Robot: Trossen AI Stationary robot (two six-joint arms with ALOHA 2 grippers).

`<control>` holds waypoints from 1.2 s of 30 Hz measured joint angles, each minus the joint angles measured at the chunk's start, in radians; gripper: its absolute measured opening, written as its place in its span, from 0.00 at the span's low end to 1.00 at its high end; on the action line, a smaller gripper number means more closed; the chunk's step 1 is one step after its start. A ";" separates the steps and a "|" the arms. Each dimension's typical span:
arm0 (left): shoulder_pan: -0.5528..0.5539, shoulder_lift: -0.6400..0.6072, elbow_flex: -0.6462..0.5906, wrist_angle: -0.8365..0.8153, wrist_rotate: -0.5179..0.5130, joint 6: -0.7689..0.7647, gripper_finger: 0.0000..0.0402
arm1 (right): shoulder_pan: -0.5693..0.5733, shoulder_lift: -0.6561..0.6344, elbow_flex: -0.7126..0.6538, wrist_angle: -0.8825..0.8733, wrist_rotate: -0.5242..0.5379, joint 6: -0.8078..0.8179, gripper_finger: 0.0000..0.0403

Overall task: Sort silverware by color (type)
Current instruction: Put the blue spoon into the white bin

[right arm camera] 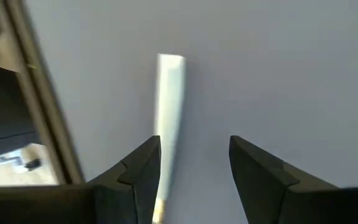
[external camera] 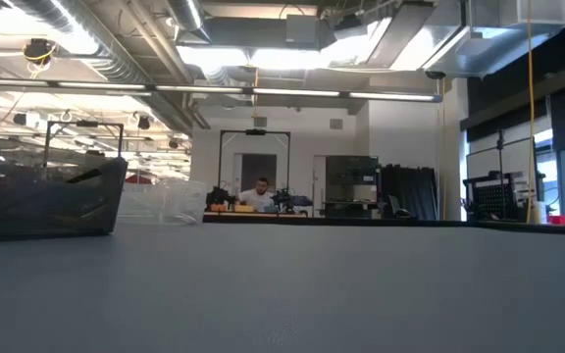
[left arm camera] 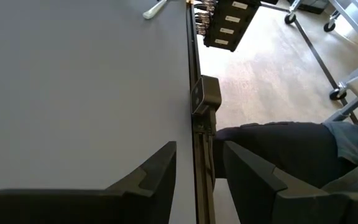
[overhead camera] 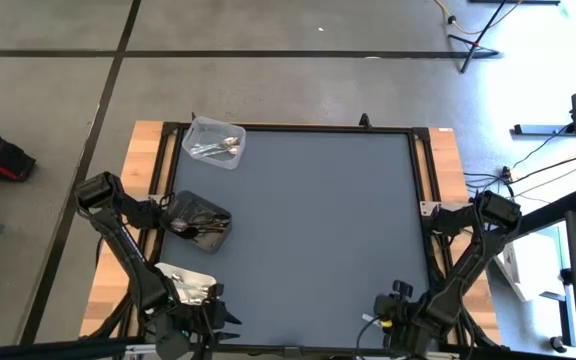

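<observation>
Beside the smooth grey mat's point(overhead camera: 318, 230) near edge, both end effectors point(overhead camera: 200, 322) point(overhead camera: 393, 318) sit released, empty.

Clear tub point(overhead camera: 214, 141), dark bin point(overhead camera: 198, 222), white tray point(overhead camera: 184, 284), grey table point(overhead camera: 318, 230)

Shiny silver silverware point(overhead camera: 216, 149), clear tub point(overhead camera: 213, 142), grey table point(overhead camera: 318, 230), dark bin point(overhead camera: 198, 221).
</observation>
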 joint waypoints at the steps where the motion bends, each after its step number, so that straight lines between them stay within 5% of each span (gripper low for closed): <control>1: 0.000 0.000 0.000 0.000 0.000 0.000 0.32 | 0.000 0.000 0.000 0.015 0.009 -0.005 0.44; 12: 0.000 0.000 0.000 -0.003 0.000 0.000 0.32 | 0.000 0.095 0.005 0.056 0.000 -0.049 0.42; 22: 0.000 0.000 0.000 0.001 0.016 -0.002 0.32 | 0.000 0.097 0.003 0.042 0.018 -0.094 0.03; 28: 0.026 -0.001 0.000 -0.019 0.072 -0.019 0.33 | 0.002 0.099 0.001 0.058 0.060 -0.130 0.08; 36: 0.078 -0.001 0.000 -0.030 0.070 -0.011 0.45 | -0.042 0.104 0.011 0.138 0.131 -0.250 0.02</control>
